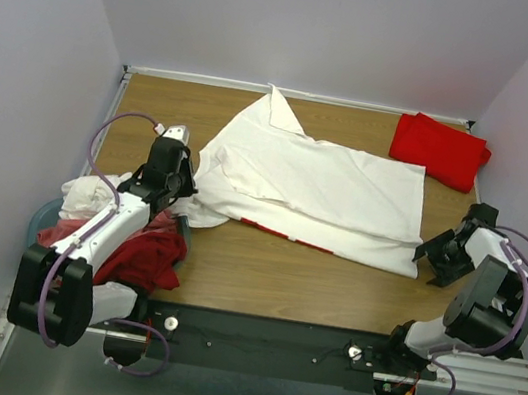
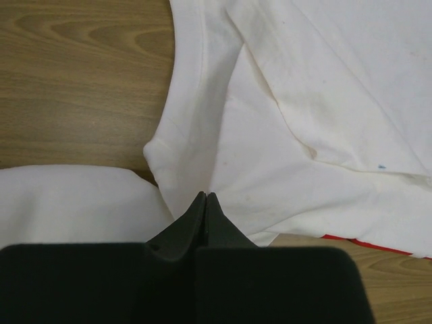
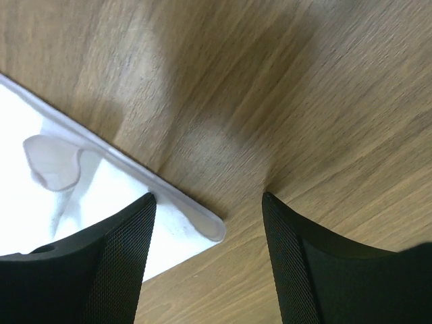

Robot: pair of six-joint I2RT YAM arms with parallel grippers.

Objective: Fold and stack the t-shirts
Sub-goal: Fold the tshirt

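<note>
A white t-shirt [image 1: 317,181] lies spread across the middle of the table, and a red printed strip [image 1: 278,232] shows under its front edge. My left gripper [image 1: 183,187] is shut at the shirt's left sleeve side. In the left wrist view its fingertips [image 2: 204,197] press together where the white cloth's [image 2: 283,148] creases run in. At the shirt's near right corner my right gripper [image 1: 434,254] is open. In the right wrist view its fingers [image 3: 208,196] straddle the hem corner [image 3: 206,226] on the wood, apart from it. A folded red t-shirt [image 1: 439,149] lies at the back right.
A pale blue tub [image 1: 41,216] at the left edge holds a heap of white [image 1: 92,194] and dark red [image 1: 147,259] shirts, partly under my left arm. Bare wooden table [image 1: 270,280] runs along the front. Walls close in on the table's three far sides.
</note>
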